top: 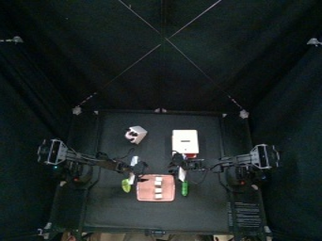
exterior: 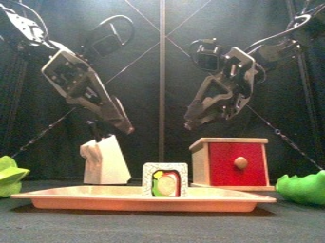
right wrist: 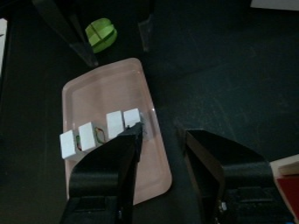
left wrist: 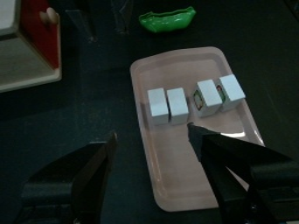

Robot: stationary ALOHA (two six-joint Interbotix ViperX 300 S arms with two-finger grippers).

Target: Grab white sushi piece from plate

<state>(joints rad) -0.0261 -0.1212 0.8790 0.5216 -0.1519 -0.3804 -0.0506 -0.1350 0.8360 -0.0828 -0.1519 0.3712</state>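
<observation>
While four white sushi pieces sit in a tight row on the pink plate, the left gripper hangs above them, jaws wide and empty; the right gripper is likewise open. A jaw could jostle neighbouring pieces. A red box and green pieces lie nearby.

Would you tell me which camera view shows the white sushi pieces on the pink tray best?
The left wrist view: four white sushi pieces in a row on the tray. Right wrist shows them smaller; front shows one end-on; top, tiny specks.
</observation>
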